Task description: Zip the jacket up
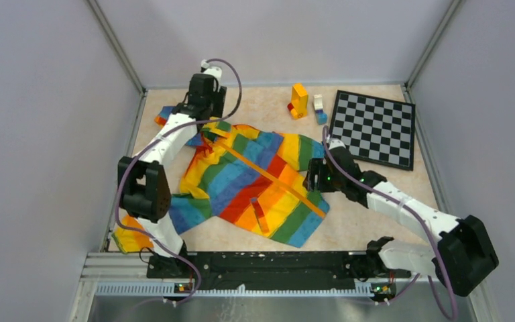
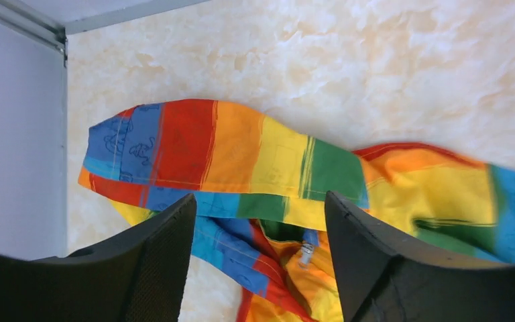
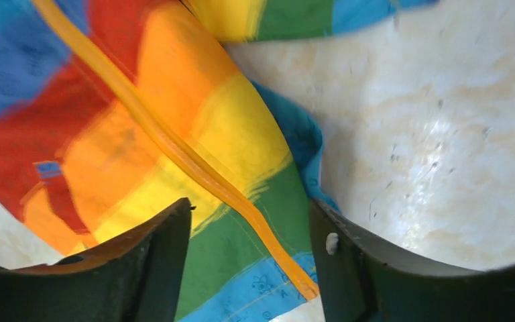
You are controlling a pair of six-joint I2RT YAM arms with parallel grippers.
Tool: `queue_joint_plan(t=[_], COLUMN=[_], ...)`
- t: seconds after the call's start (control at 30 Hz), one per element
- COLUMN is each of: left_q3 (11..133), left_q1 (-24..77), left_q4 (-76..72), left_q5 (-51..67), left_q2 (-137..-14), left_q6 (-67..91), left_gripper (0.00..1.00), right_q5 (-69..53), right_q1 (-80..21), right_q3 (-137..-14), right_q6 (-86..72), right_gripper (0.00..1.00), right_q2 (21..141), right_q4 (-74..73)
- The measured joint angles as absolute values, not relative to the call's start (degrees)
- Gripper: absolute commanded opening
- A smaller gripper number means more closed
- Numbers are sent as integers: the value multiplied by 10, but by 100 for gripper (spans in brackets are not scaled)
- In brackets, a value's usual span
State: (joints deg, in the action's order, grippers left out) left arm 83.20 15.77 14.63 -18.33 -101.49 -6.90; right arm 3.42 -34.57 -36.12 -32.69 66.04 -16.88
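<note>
Spread wide, gripping nothing: left gripper (image 2: 260,201) over the hood end, right gripper (image 3: 249,204) over the hem end of the jacket (image 1: 255,174), flat on the table (image 1: 268,107), orange zipper strip (image 1: 268,176) diagonal, near checkerboard (image 1: 373,127) and toy blocks (image 1: 300,100).

The jacket (image 1: 255,178) is being found spread mid-table (image 1: 375,221). From it, blocks (image 1: 300,100) are being noted at one o'clock, a checkerboard (image 1: 373,127) at two, the left gripper (image 2: 259,204) at eleven, and the right gripper (image 3: 249,204) at three.
</note>
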Motion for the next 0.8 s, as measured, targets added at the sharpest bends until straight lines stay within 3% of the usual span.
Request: queue_joint_plan(t=[0.1,0.13,0.17,0.2,0.53,0.8], left_q3=[872,873,873,873,847,829], left_q1=[149,147,148,148,152,152], left_q4=[203,222,239,255,178,97], left_q5=[-140,-119,-94,-66,205,270], left_q2=[-991,-973,-954,-930,-614,-479], left_q6=[-18,-2,10,23,83,68], left_gripper=[81,86,97,98,99,99], right_q5=[41,45,51,57,112,166], right_q1=[-346,-346,-346,-345,-344,-344], right_q3=[-437,-468,-500,-532,-806,-864], right_q6=[-270,-252,-237,-224,-142,-104], right_gripper=[77,78,79,80,86,87], right_q2=[643,638,633,629,567,493], right_q4=[-231,-253,-275,-294,-391,-377])
